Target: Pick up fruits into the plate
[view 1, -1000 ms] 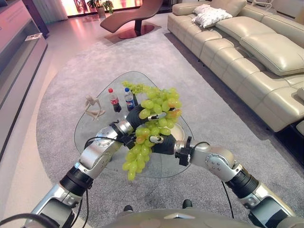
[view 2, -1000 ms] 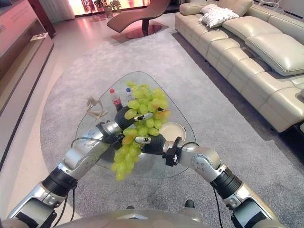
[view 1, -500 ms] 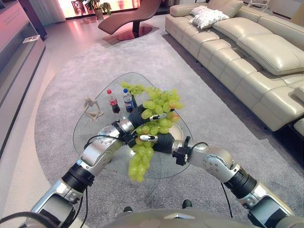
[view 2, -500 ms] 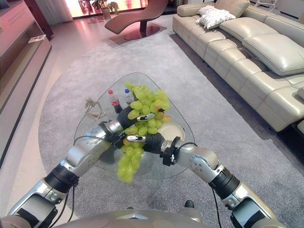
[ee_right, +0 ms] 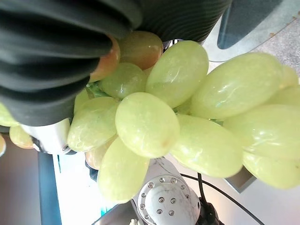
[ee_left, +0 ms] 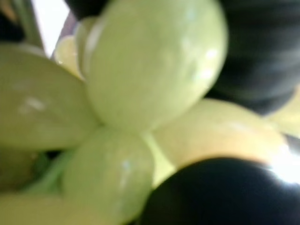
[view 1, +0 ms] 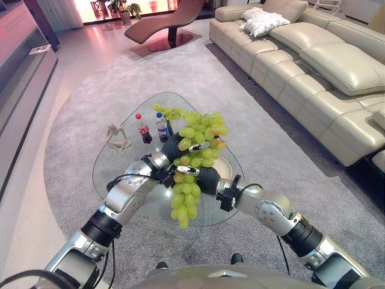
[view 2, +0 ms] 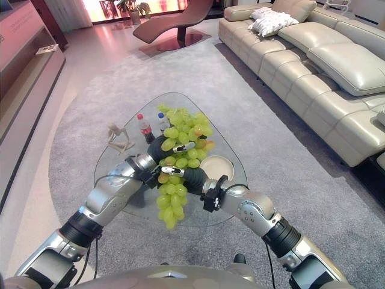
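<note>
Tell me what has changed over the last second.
The hanging tail of the grape bunch swung from the robot's left toward centre, now hanging straight below the hands. Left hand still clasps it and right hand has just closed on it above the glass table; plate and bottles unchanged.

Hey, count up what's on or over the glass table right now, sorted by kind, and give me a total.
Bunches of green grapes: 1, held above the glass table by both hands
Small drink bottles: 2
Figurines: 1
Plates: 1
Vases of greenery: 1
Total: 6
</note>
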